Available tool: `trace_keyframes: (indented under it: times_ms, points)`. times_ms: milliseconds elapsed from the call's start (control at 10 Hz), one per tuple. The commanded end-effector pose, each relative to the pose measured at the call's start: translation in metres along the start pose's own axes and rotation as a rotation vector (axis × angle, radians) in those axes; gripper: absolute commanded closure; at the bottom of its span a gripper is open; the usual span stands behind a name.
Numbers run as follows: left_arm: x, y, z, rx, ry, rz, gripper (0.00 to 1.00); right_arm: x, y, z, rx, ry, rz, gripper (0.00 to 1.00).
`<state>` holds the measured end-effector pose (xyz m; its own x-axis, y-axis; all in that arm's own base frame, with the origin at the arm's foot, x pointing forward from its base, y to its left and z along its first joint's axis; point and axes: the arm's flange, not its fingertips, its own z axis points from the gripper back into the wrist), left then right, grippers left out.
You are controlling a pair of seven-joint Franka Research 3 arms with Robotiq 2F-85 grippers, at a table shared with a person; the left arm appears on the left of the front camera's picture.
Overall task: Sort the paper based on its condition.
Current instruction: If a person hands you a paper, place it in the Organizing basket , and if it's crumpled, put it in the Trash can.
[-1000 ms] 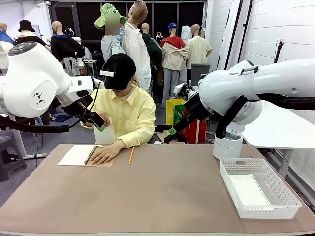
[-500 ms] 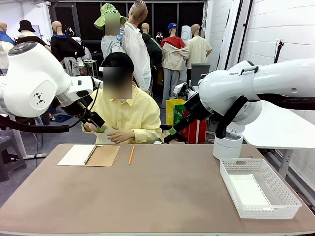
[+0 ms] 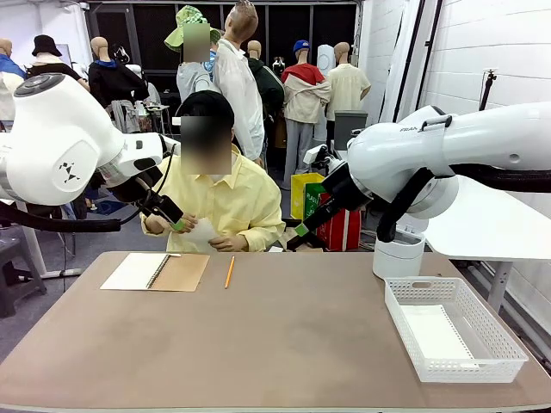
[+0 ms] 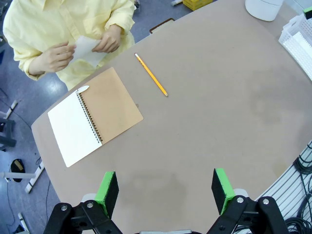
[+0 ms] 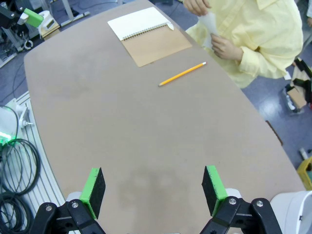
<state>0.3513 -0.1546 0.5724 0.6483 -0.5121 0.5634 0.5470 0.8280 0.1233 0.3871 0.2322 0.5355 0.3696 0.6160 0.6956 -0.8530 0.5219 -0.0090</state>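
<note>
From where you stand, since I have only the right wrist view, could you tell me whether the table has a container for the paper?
Observer: Yes, a white basket stands on the table's right side, near the robot's edge.
Operator: Thank you; is anything in it?
Observer: One white sheet lies flat on its bottom.
Operator: Is the left gripper open?
Observer: Yes, the left gripper has its jaws wide apart above the table, holding nothing.

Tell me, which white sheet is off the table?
The sheet in the person's hands, held up at the far edge; the other sheet lies flat in the white basket.
</note>
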Motion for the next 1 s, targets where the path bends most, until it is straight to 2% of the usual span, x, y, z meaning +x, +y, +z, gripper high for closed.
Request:
trace_keyframes:
  times_ms: [0, 900]
  points:
    - [-0.0003, 0.0010, 0.0005, -0.001, -0.001, 0.000, 0.00, -0.0008, 0.0002, 0.0007, -0.004, 0.006, 0.002, 0.00]
    - [-0.0003, 0.0010, 0.0005, -0.001, -0.001, 0.000, 0.00, -0.0008, 0.0002, 0.0007, -0.004, 0.006, 0.002, 0.00]
